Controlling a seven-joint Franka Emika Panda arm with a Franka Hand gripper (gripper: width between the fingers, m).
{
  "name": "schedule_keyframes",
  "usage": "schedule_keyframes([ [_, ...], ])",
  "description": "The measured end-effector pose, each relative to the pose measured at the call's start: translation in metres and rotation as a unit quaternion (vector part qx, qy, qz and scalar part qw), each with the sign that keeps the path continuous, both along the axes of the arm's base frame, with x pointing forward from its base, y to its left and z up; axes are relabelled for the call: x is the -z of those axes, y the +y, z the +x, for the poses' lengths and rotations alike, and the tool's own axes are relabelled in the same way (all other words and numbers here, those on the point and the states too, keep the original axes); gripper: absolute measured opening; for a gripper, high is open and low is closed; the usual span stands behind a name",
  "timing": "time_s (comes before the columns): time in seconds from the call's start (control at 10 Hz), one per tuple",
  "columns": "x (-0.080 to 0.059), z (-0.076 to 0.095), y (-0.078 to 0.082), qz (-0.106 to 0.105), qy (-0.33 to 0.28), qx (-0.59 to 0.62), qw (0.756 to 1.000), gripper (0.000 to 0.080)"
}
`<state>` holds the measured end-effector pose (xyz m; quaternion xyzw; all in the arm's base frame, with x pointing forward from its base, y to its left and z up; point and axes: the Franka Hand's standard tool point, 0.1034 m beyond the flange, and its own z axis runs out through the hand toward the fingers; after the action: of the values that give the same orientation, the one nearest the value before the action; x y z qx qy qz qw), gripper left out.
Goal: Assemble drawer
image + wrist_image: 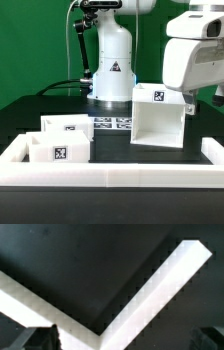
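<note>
The drawer's large hollow white casing (158, 118) stands upright on the dark table at the exterior view's right, with a tag on its top edge. Two smaller white box trays with tags (66, 128) (58, 150) sit one behind the other at the exterior view's left. My gripper (203, 98) hangs to the right of the casing and holds nothing. In the wrist view my gripper (118, 343) shows two dark fingers (30, 339) far apart at the frame's edge, open. Between them, two white edges (160, 286) meet in a V over the dark table; I cannot tell which part they belong to.
A low white border wall (110, 178) runs along the front and sides of the table. The marker board (112, 122) lies flat in front of the arm's white base (112, 65). A black cable runs to the base from the exterior view's left.
</note>
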<state>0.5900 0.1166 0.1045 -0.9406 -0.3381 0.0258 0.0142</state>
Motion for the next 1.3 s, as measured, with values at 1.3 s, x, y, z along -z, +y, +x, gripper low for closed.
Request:
schedule_keyframes([
  [1.3, -0.002, -0.029, -0.007, -0.005, 0.0, 0.177, 0.984, 0.065],
])
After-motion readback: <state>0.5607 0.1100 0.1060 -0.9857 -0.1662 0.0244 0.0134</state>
